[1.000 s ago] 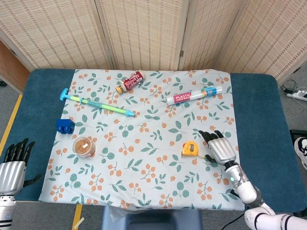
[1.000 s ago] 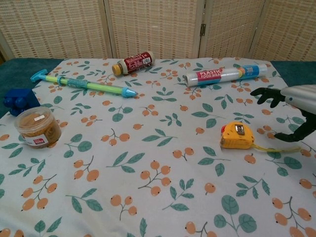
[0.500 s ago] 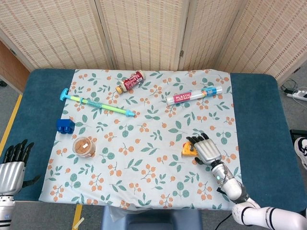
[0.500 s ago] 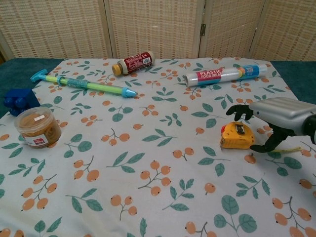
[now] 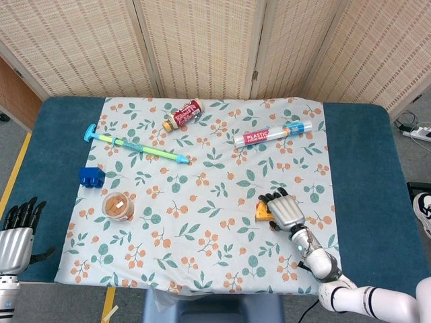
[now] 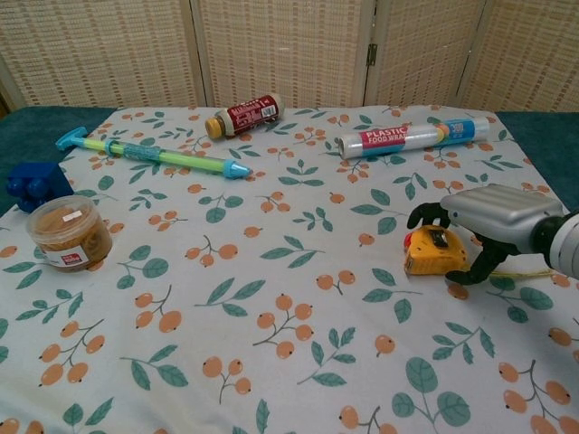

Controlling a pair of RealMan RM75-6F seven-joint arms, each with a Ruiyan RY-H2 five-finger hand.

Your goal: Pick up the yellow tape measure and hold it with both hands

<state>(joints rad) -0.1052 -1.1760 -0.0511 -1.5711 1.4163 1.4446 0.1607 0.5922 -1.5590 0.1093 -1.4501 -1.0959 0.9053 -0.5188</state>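
- While it hangs off the desk's (image 5: 40,148) near-left corner, the left hand (image 5: 17,232) holds nothing, fingers spread.
- Blue block (image 5: 91,176) and jar (image 5: 118,206) sit on the floral cloth's (image 5: 202,235) left side, with a water squirter (image 5: 135,145) behind them.
- Farther back lie a bottle (image 5: 183,115) and a plastic wrap roll (image 5: 273,134).
- Tape (image 6: 433,252) lies on the cloth at near right, a short length of blade drawn out to its right.
- Right hand (image 6: 488,220) arches over the tape, fingers curled around it; whether it grips, I cannot tell.
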